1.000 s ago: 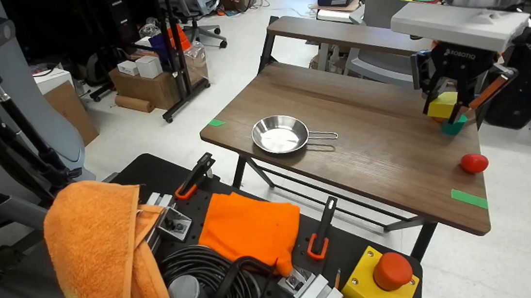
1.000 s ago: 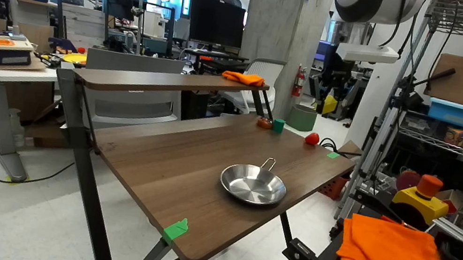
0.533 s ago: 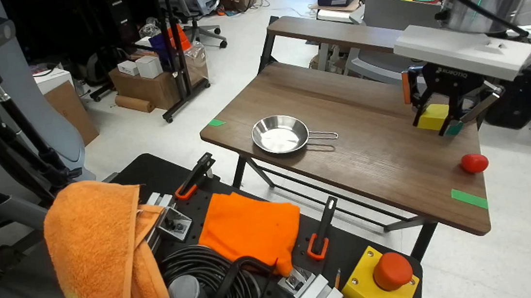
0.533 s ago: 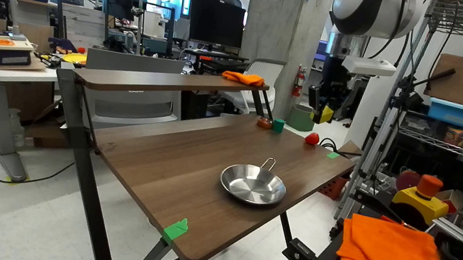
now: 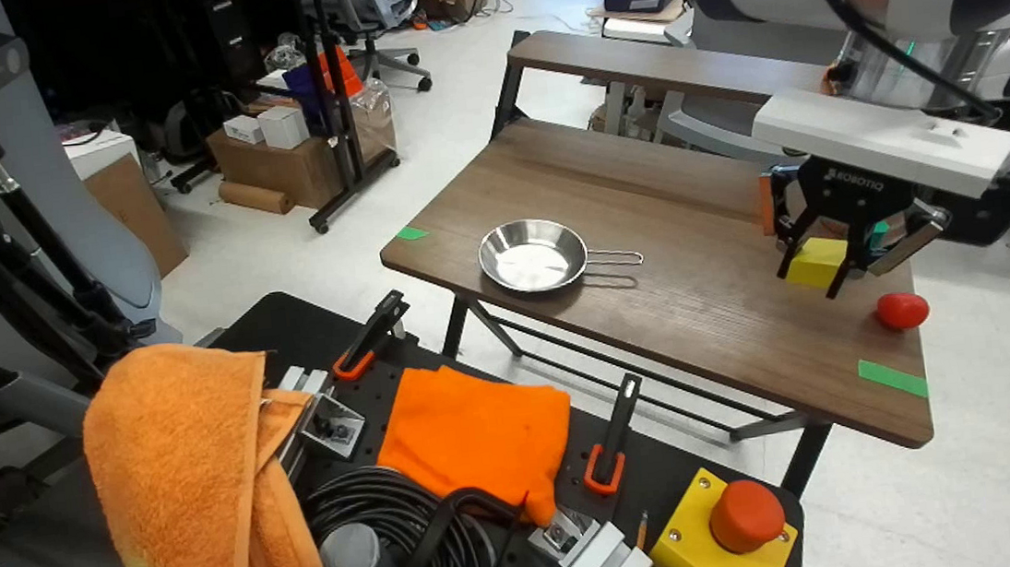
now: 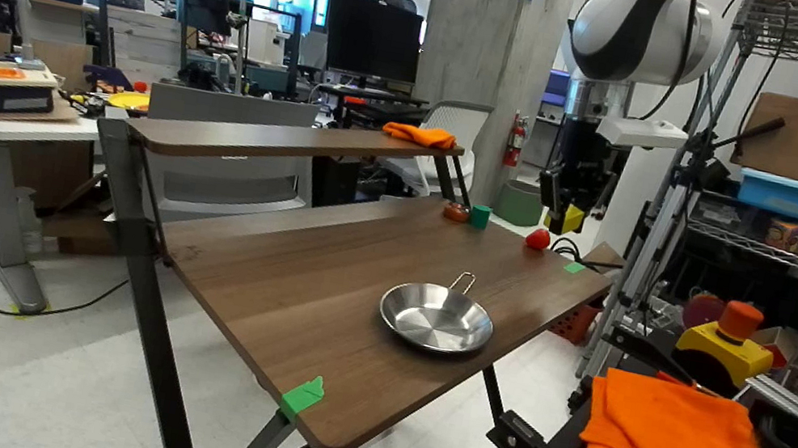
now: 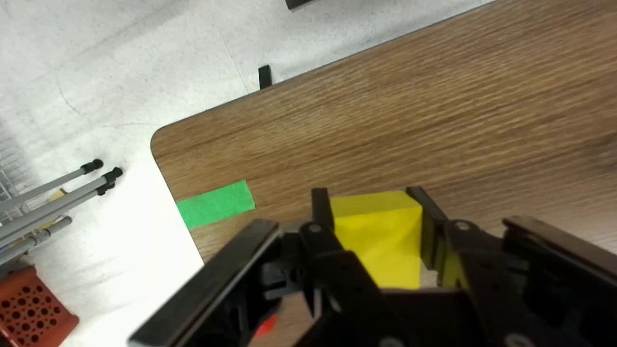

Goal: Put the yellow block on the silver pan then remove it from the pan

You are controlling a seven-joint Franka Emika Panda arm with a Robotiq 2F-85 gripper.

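Now lowering yellow block, clasping it in tool right of silver frying pan; apparently still transferring.

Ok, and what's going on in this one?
The robot's hand is gripping the yellow block and holding it above the brown table. The silver pan sits on that table, well apart from the block. Whether the block has already been in the pan can't be told here.
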